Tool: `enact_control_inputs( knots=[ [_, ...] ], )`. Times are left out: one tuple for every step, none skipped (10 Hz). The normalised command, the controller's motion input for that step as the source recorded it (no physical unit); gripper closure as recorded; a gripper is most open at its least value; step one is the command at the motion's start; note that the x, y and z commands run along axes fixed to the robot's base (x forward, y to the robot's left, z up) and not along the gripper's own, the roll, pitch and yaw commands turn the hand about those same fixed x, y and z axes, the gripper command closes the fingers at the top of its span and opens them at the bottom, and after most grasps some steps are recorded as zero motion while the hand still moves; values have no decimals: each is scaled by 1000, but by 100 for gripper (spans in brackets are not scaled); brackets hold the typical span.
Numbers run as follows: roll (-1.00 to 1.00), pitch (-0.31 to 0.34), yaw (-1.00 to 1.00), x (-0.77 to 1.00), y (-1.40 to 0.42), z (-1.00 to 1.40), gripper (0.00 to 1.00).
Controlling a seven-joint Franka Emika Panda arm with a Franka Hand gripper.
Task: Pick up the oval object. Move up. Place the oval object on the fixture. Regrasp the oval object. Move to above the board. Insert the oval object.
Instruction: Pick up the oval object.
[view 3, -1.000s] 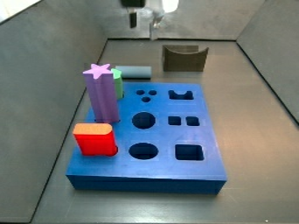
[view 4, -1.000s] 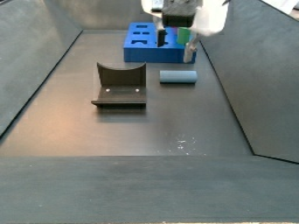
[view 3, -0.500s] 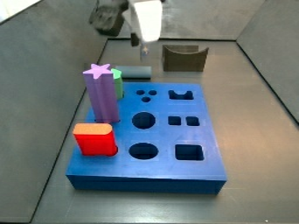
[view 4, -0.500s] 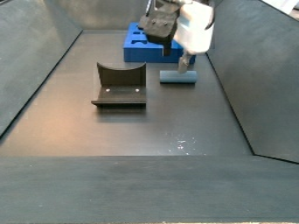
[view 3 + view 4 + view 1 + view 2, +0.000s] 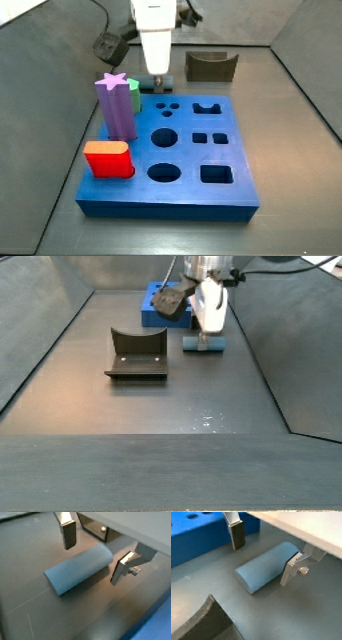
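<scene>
Gripper [image 5: 93, 554] low over floor, jaws wide apart, gripping nothing. Oval object [image 5: 79, 568] lies on its side on floor between jaws, clear gap to left finger in both wrist views. Gripper [image 5: 207, 331] stands directly over it in side view. Board [image 5: 187, 150] just beyond jaws; fixture [image 5: 136, 354] well apart.

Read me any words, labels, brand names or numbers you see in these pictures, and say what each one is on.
No text is readable in any view: nothing on the board, the oval peg, the fixture or the pincer, which is open around the peg lying on the floor.
</scene>
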Motion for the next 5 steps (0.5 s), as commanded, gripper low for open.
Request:
enact_control_inputs(
  knots=[
    [-149, 216, -474, -266, 146, -111, 0],
    [-191, 187, -471, -291, 80, -111, 0],
    [-236, 149, -414, -297, 131, -129, 0],
    [-193, 109, -309, -149, 54, -226, 0],
    [-133, 67, -120, 0, 0, -351, 0]
  ],
)
